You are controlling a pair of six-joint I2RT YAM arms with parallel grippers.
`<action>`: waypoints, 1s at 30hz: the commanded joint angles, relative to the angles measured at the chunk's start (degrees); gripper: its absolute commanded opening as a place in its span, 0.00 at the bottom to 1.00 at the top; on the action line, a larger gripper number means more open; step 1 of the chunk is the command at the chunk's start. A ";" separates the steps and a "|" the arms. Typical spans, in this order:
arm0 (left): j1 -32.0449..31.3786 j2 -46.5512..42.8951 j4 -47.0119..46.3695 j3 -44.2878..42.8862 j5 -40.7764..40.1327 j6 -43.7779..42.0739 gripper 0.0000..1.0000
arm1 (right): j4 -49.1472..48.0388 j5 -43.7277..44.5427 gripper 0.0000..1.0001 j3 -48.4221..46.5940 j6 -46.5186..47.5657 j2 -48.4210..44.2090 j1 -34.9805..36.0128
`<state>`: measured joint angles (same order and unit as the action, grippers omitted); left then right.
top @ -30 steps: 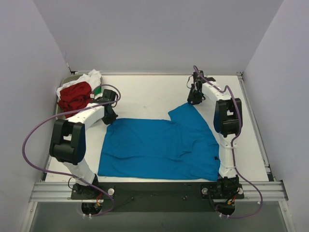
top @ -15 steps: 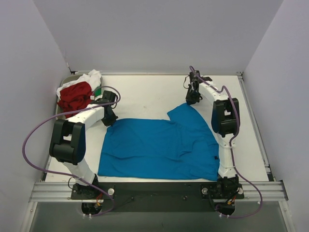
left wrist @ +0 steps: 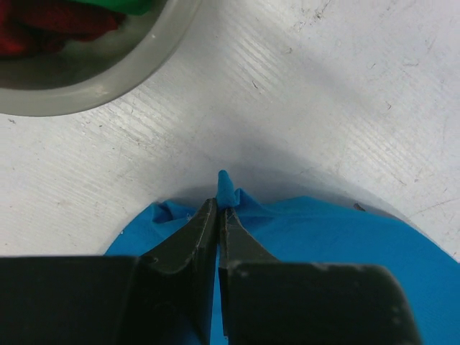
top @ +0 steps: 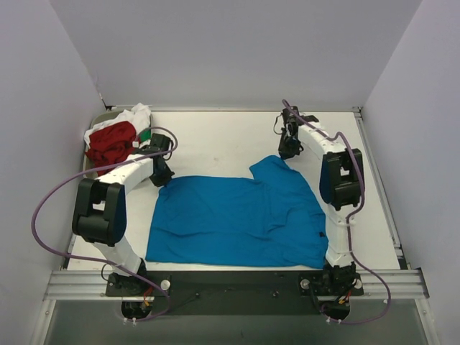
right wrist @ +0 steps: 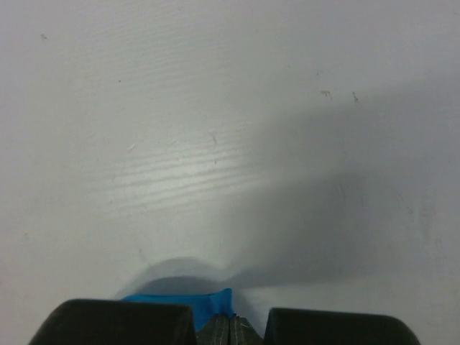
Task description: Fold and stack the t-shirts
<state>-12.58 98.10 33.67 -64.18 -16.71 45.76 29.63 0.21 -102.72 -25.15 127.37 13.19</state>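
Note:
The bright blue t-shirt (top: 237, 219) lies spread on the white table, its small black tag near the right hem. My left gripper (top: 164, 175) is shut on the shirt's far left corner; in the left wrist view a pinch of blue cloth (left wrist: 226, 188) sticks out past the fingertips (left wrist: 215, 208). My right gripper (top: 289, 149) is shut on the far right corner, with blue cloth (right wrist: 208, 305) at the closed tips in the right wrist view. Red (top: 111, 140), white (top: 136, 115) and green shirts lie piled at the far left.
A grey oval tray (left wrist: 122, 79) holds the pile of shirts at the far left corner, just beyond my left gripper. White walls close the table on three sides. The arm bases stand at the near edge.
My right gripper has stayed in about the same place with the shirt corner. My left gripper holds its place.

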 commanded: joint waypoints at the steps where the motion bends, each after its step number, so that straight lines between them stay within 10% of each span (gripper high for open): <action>1: 1.41 -3.01 1.22 -3.67 -0.08 -1.63 0.00 | 2.45 0.59 0.00 5.94 1.41 -12.66 -0.80; 30: 1.86 -7.22 3.86 -1.74 3.96 -5.59 0.00 | 5.00 6.21 0.00 32.05 0.45 -52.39 -3.35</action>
<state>-11.07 94.17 36.56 -66.04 -13.65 41.47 31.46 3.84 -72.60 -24.58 78.67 10.35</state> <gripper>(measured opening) 0.124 0.028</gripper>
